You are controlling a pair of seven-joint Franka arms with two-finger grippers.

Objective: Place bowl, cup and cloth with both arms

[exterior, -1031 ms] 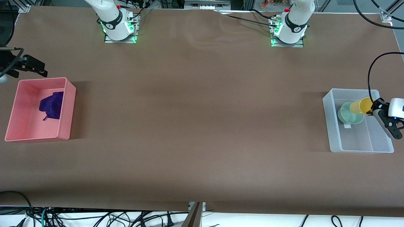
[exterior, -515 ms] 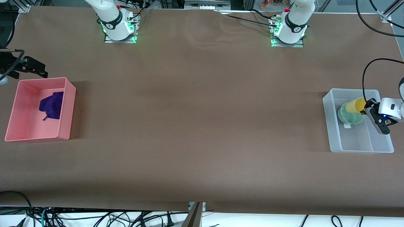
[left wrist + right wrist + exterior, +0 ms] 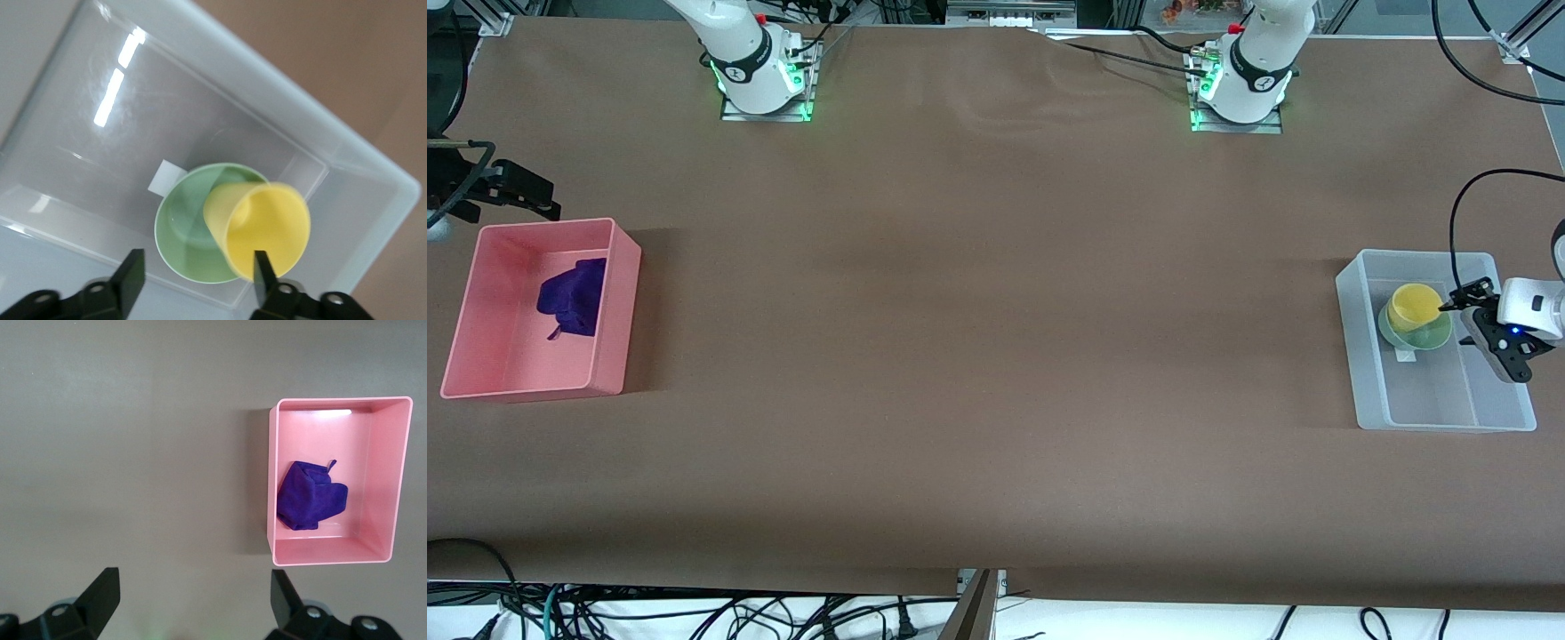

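The yellow cup [image 3: 1412, 306] sits in the mint-green bowl [image 3: 1424, 336], which stands in the clear bin [image 3: 1440, 420] at the left arm's end of the table. In the left wrist view the cup [image 3: 263, 223] leans inside the bowl [image 3: 187, 227]. My left gripper [image 3: 1482, 325] is open over the bin beside the cup, and one fingertip [image 3: 262, 270] shows in front of the cup's rim. The purple cloth [image 3: 574, 296] lies in the pink bin [image 3: 618, 307]; it also shows in the right wrist view [image 3: 310, 495]. My right gripper [image 3: 516, 187] is open and empty, over the table beside the pink bin.
The clear bin's rim [image 3: 373, 167] surrounds the bowl closely on two sides. The pink bin [image 3: 270, 487] stands at the right arm's end of the table. Brown table surface stretches between the two bins.
My left gripper has moved lower over the clear bin and let go of the cup, which went from tilted beside the bowl to sitting in it. The right arm has barely moved.
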